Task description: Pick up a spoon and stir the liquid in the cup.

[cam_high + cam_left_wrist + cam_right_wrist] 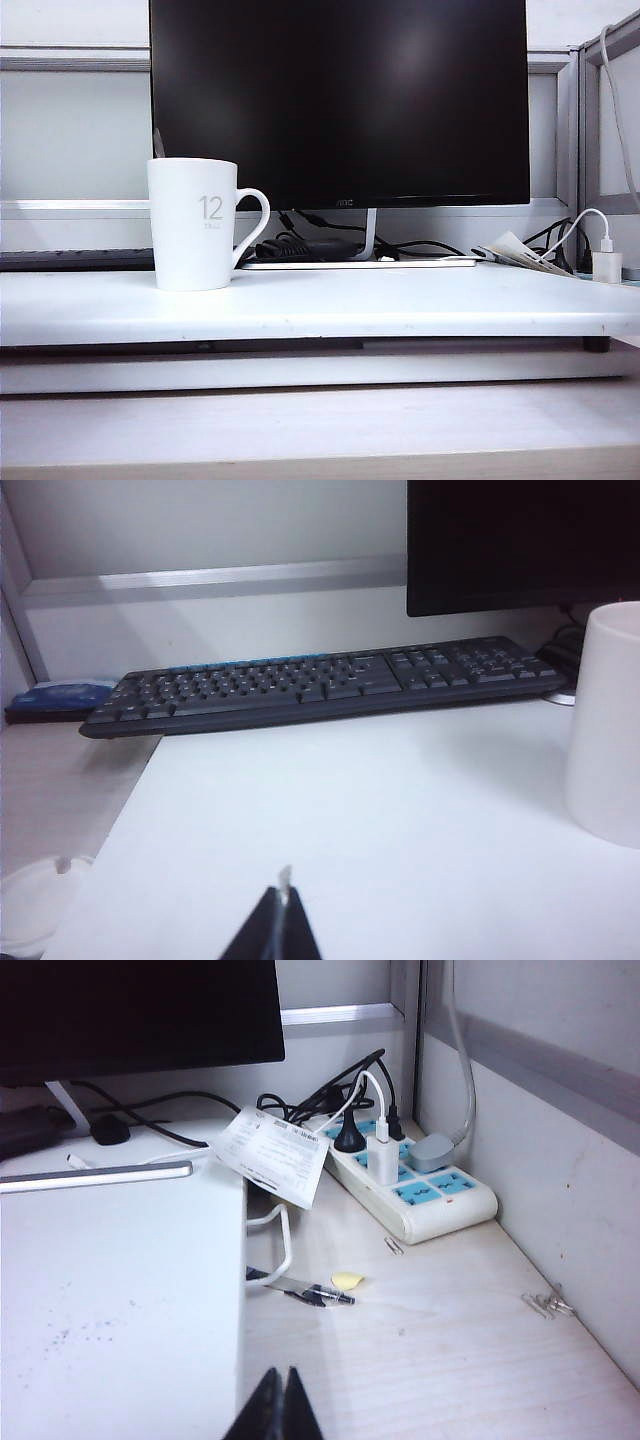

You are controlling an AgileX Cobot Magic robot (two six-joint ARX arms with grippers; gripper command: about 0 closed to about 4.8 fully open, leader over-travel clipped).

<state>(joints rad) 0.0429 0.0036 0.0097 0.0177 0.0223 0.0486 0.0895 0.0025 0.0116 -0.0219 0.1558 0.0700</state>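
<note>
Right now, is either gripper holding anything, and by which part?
Nothing is held. The left gripper is shut and empty over the white board, short of the cup. The right gripper is shut and empty above the desk.

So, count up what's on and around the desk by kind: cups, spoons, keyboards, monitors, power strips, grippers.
cup: 1
spoon: 1, only its handle showing above the rim
keyboard: 1
monitor: 1
power strip: 1
Grippers: 2, left gripper, right gripper, both shut
Total: 7

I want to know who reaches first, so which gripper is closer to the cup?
Left. The left gripper, shut, has the cup close by in its wrist view. The right gripper, shut, faces the power strip on the desk's far side, with no cup in its view.
</note>
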